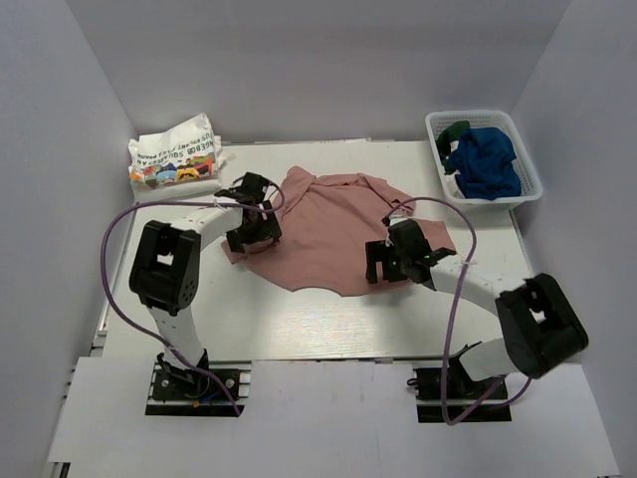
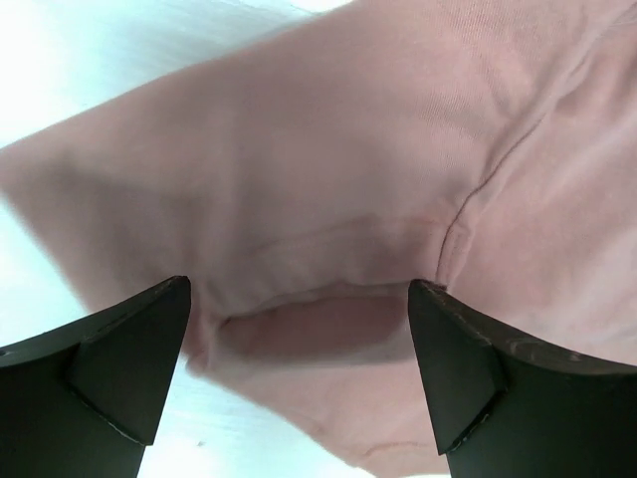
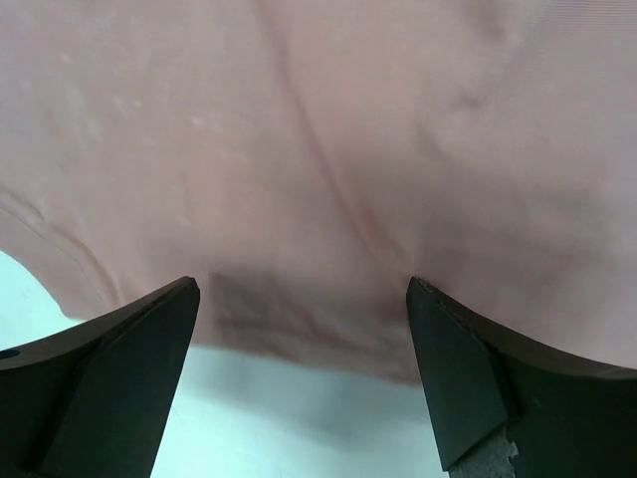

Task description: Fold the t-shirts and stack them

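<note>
A dusty pink t-shirt (image 1: 328, 224) lies spread out, a little rumpled, in the middle of the table. My left gripper (image 1: 246, 239) stands open over its left sleeve; in the left wrist view the sleeve opening (image 2: 328, 329) lies between the wide-apart fingers of the left gripper (image 2: 299, 299). My right gripper (image 1: 382, 265) is open over the shirt's near right edge, and the right wrist view shows the pink cloth (image 3: 348, 129) and its edge between the spread fingers of the right gripper (image 3: 302, 299). Neither gripper holds anything. A folded white t-shirt with colourful print (image 1: 174, 159) sits at the back left.
A white mesh basket (image 1: 468, 114) at the back right holds a blue t-shirt (image 1: 488, 164) and a dark green one (image 1: 456, 129). Bare white table (image 1: 328, 319) runs along the near side. Grey walls close in the left, right and back.
</note>
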Controlling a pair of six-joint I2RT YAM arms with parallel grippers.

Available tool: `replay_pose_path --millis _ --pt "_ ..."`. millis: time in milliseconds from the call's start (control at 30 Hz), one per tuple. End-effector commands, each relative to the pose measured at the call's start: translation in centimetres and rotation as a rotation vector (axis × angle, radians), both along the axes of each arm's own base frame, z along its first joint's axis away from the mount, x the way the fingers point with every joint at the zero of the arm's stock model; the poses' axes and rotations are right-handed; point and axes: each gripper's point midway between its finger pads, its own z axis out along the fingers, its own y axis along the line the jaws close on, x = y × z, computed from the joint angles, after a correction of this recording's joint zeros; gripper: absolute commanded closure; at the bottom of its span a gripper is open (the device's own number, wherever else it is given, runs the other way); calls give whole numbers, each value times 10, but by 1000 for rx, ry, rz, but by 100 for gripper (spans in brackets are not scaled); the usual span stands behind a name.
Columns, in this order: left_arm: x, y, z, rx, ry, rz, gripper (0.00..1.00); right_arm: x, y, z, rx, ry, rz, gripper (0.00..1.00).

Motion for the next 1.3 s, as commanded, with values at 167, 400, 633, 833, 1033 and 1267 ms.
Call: replay_pose_path --millis 167,400,633,833,1033,1267 --pt "-45 9 79 -54 -143 -11 0 3 -32 80 -41 -194 -110 10" --pt "-97 -11 32 -123 20 -46 0 -24 -49 61 -31 -82 -240 10" --pt "-86 -33 10 -158 30 -48 0 -35 -57 36 -12 -43 -329 10" --pt "-80 -35 -4 -140 43 9 0 -23 -51 12 11 -39 -353 10" --pt "-76 -31 -27 -88 93 33 5 -5 -41 -6 2 -15 -366 10" --pt "-69 -26 -41 -32 105 48 87 14 -34 -14 1 -22 -389 43"
